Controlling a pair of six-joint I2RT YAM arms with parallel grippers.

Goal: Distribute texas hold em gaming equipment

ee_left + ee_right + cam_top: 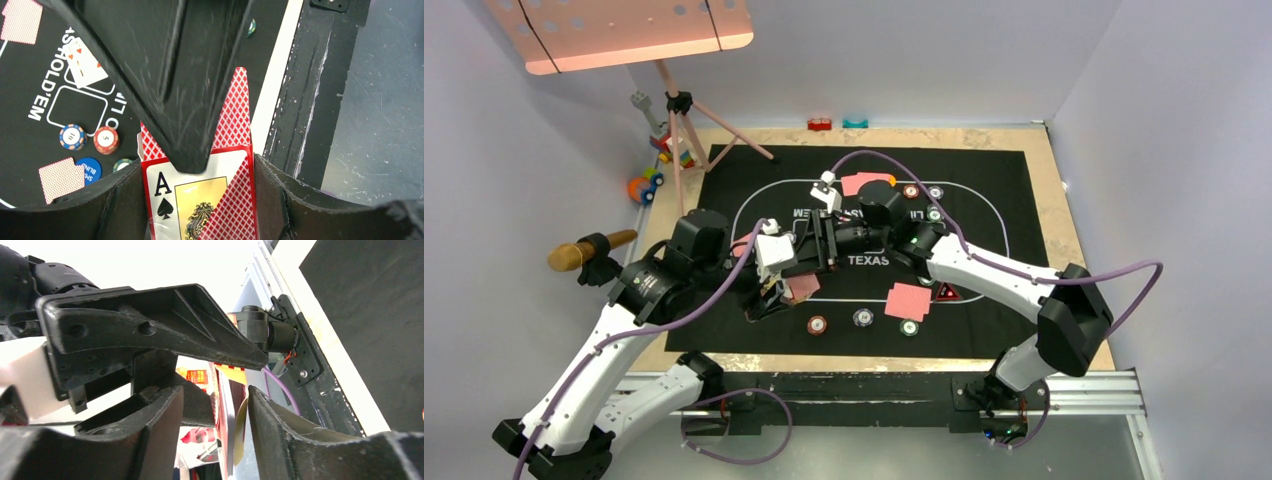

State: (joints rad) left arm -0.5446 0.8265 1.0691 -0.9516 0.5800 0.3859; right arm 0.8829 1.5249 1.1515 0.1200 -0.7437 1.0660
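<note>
— Cards first, right at the left wrist lens: a deck of playing cards (200, 200) with an ace of spades (172, 197) face up and the red-patterned top flap of its box standing up.
— Held?
— Yes. The left gripper (200, 165) is clenched on that deck, its fingers pressing on both narrow sides.
— And the right gripper (215, 405)?
— Its jaws stand apart, straddling the edge of the same cards; I cannot tell whether the pads touch them. From above, both grippers meet over the left half of the black poker mat (994, 170).
— Where is the rest of the equipment?
— On the mat. Near edge: a red-orange chip (817, 324), a grey-black chip (862, 317), a green chip (909, 326), a red-backed card pair (908, 300) and the triangular marker (945, 292) just beside it. Far side: another red-backed card (864, 184) and more chips (911, 190).
</note>
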